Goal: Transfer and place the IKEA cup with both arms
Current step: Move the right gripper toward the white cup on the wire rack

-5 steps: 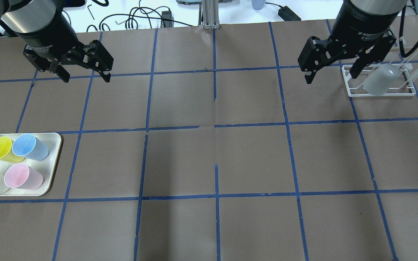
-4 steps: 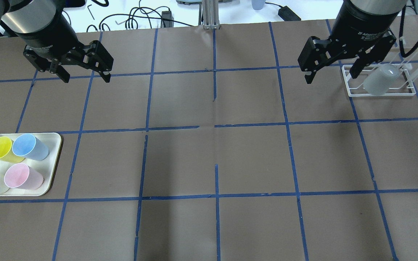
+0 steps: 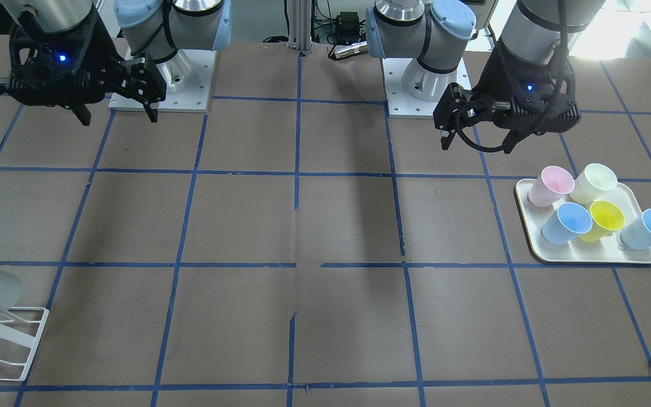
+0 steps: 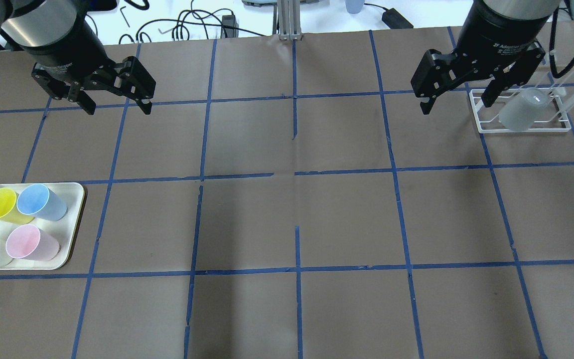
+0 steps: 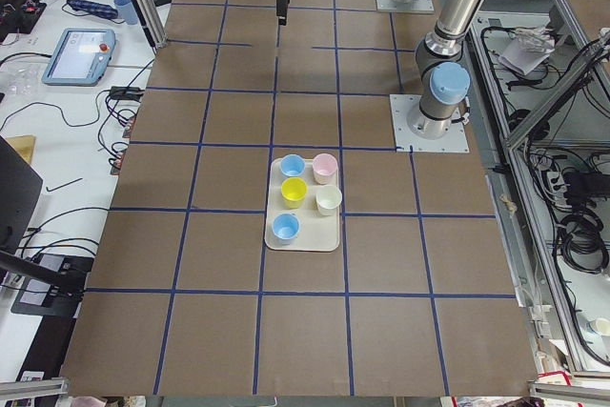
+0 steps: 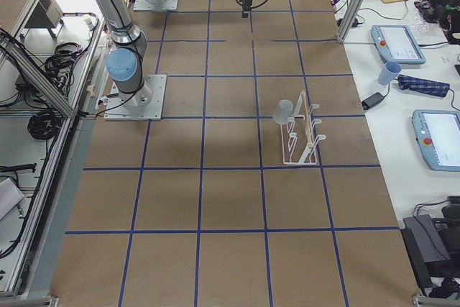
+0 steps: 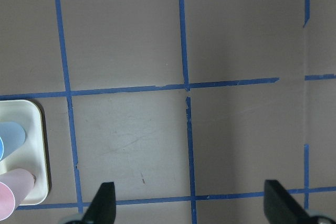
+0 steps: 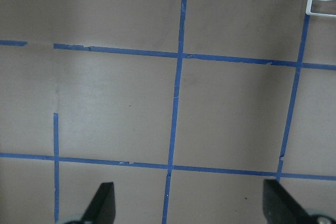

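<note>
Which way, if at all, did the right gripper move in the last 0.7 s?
Hardly at all: in the overhead view the right gripper stayed near the white rack.

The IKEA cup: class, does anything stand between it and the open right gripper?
Nothing visible does. Only the brown table surface lies between the right gripper and the IKEA cup, which sits tilted on the white wire rack.

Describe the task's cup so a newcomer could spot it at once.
On the robot's right side of the table stands a white wire rack. The IKEA cup hangs tilted on it: pale grey-white and alone, unlike the coloured cups on the tray.
</note>
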### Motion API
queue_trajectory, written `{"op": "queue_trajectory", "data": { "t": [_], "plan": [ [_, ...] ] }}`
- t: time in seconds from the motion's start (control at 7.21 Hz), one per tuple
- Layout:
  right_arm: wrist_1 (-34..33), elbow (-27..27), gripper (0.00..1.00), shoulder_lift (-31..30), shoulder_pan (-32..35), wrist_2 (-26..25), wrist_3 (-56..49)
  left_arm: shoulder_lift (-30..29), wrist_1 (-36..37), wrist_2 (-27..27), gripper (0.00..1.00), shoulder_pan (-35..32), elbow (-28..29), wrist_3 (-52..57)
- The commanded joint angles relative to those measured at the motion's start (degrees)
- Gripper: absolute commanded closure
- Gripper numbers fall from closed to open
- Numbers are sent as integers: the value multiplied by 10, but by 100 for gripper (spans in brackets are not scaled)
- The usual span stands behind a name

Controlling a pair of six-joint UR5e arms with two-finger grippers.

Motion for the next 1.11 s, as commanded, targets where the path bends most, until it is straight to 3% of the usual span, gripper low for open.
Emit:
{"op": "queue_trajectory", "data": {
  "t": [0.0,0.56,0.97],
  "plan": [
    [-23,1,0,2,-27,0,-16,-6,-4,1,0,1,12,0],
    [-130,6,0,41,-111,-1,-62,0,-8,1,0,2,8,8],
    [-139,-16,0,95,-175,-1,-103,0,-3,1,0,2,6,9]
  ]
}}
